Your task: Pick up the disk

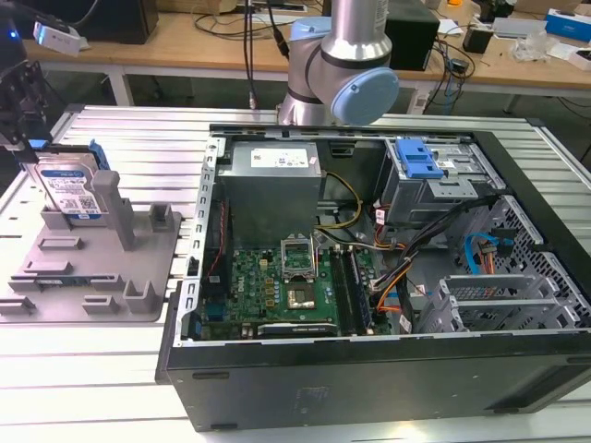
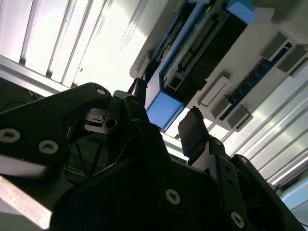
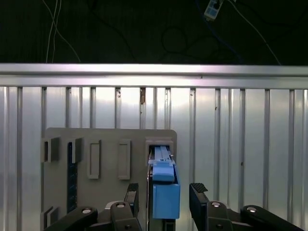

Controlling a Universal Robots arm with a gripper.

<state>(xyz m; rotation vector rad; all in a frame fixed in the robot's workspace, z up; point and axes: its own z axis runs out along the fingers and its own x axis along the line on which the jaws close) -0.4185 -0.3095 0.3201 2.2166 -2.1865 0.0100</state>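
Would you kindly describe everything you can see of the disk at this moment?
The disk is a flat silver-metal drive with a white-and-blue label and blue side rails. It stands on edge in the grey fixture at the exterior view's left. The open gripper straddles its top rail without touching it.

Disk [image 1: 69,189] btm edge is hiding behind grey fixture [image 1: 92,268] posts in exterior view; pic edge is cutting off gripper [image 3: 164,192] body in first wrist view.
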